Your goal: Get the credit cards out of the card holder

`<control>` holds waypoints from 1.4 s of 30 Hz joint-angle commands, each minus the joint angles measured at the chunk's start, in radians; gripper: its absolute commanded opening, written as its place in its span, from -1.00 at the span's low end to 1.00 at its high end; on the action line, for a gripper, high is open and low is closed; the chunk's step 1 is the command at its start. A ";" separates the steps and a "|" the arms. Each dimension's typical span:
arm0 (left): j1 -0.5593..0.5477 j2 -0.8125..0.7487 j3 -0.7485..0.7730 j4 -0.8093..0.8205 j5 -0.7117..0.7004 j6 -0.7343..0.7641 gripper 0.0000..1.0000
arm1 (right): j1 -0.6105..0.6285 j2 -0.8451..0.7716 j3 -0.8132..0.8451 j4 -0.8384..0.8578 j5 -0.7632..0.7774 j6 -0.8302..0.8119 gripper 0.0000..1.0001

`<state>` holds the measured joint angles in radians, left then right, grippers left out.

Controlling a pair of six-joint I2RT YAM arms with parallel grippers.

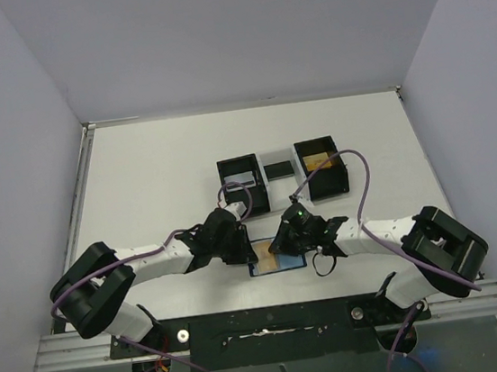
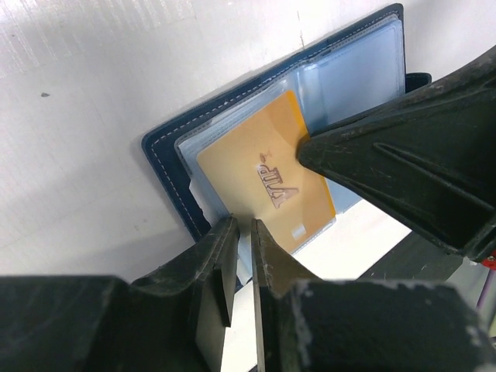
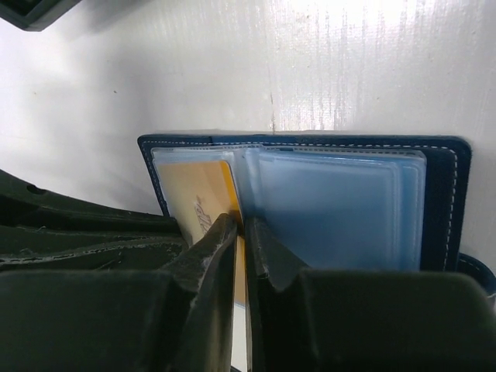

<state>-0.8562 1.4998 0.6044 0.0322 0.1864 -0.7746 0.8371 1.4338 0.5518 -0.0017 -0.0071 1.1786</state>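
The card holder (image 3: 446, 201) lay spread open on the counter (image 3: 349, 62), just ahead of both sets of fingers and between the two arms. The gold credit card (image 3: 198, 190) sat in a clear sleeve (image 3: 333, 201) on its left half, long axis running roughly in line with the right fingers (image 3: 221, 240). These were closed almost together on the card's near edge, a yellow strip showing between them. The left fingers (image 2: 221, 248) stood narrow at the holder's near corner; whether they pinched the sleeve could not be told. The right arm seemed better placed to draw the card straight back toward itself.
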 commanded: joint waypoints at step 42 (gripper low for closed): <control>-0.014 -0.008 0.037 -0.133 -0.099 0.044 -0.83 | -0.165 0.005 -0.144 0.298 -0.393 -0.089 -0.52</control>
<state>-0.8696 1.4982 0.6353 -0.0414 0.1265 -0.7643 0.6403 1.3968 0.3744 0.2302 -0.4568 1.0473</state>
